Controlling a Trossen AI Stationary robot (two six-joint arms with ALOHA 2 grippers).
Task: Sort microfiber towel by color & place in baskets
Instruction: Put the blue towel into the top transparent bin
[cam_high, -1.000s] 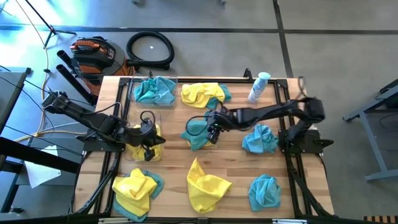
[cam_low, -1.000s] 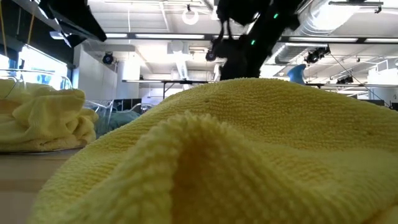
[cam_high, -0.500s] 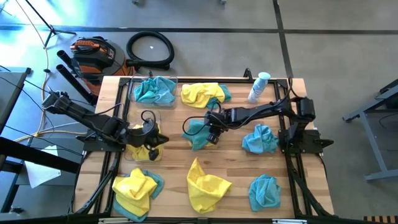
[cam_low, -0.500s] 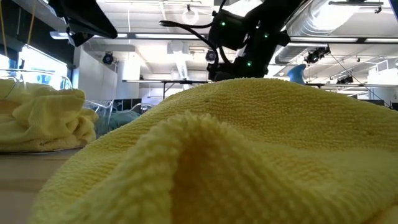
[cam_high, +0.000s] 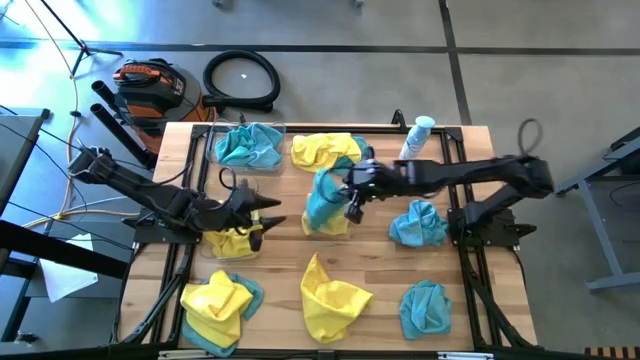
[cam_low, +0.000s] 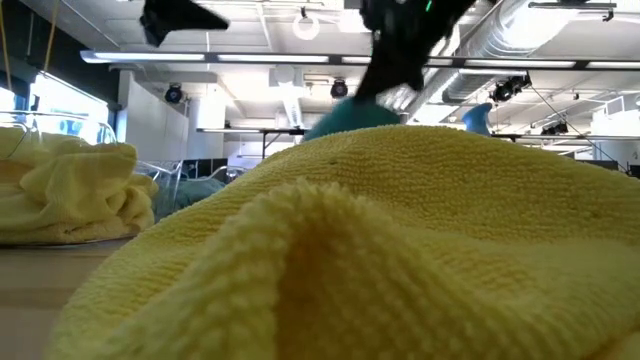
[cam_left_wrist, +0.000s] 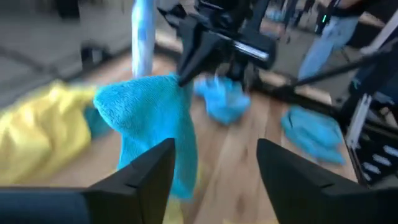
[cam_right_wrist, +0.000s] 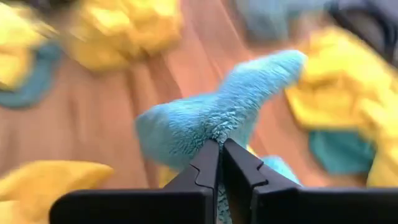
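My right gripper is shut on a teal towel over the middle of the table. The towel shows again in the left wrist view and pokes up behind a big yellow towel in the low view. My left gripper stands open, nearly level, above the near-left clear basket. A yellow towel lies in that basket. The far-left basket holds a teal towel. My right gripper pinches a bunched-up peak of the teal towel between its two fingers, slanting down from the table's right side. The towel hangs in a drooping cone below the fingers. Whether its lower end still lies on the wood cannot be told.
Loose towels lie around: a yellow-and-teal heap at the far middle, teal ones on the right, a yellow one at the near middle and a yellow-and-teal heap at the near left. A white-and-blue bottle stands far right.
My right gripper has shut on the teal towel and gone up and a little toward the table's far edge, pulling the towel up into a peak. My left gripper has opened above the near-left basket and tipped from pointing down toward level; the yellow towel stays in the basket.
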